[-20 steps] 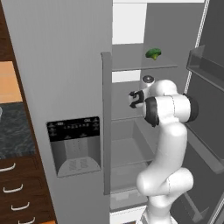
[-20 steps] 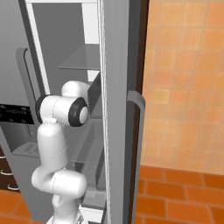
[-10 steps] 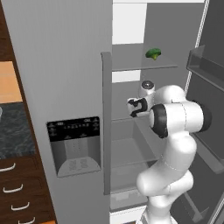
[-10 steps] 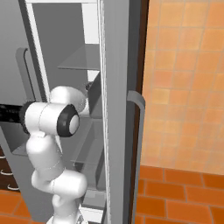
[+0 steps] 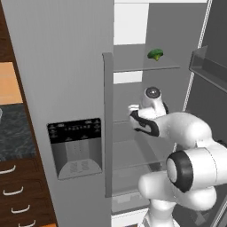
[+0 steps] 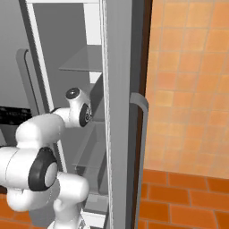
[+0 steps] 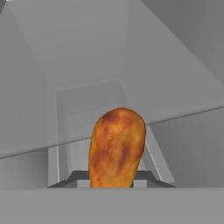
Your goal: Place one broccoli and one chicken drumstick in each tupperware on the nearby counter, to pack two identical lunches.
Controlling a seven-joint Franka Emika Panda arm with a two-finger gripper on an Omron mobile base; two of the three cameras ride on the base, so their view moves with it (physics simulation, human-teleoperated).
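Risks first, taken view by view. From the left base camera, you have the arm reaching into the open fridge (image 5: 133, 146), with the gripper (image 5: 134, 116) sitting at mid-shelf height just beside the edge of the closed left door (image 5: 66, 88). Swing out too sharply and the wrist could clip that door edge or its long handle (image 5: 107, 128). A broccoli (image 5: 155, 54) rests on the upper glass shelf (image 5: 146, 68), well above the hand. The counter (image 5: 13, 133) shows at the far left, past the door, so the carry will be a wide one.

From the right base camera, the open right door (image 6: 123, 112) stands close along the arm's other side. The elbow is bulky but well clear of it, with the wrist nearer, so a backward pull with the forearm turned outward could knock the door.

From the hand camera, the chicken drumstick (image 7: 116, 148) stands between the two finger tips, which are drawn in narrow and appear clamped on its lower end. Most of the meat rises above the pinch, and the surface is rounded, so I judge it could pivot or slip out if you accelerate hard. Shelf edges cross just behind it; lift clear before you retreat.
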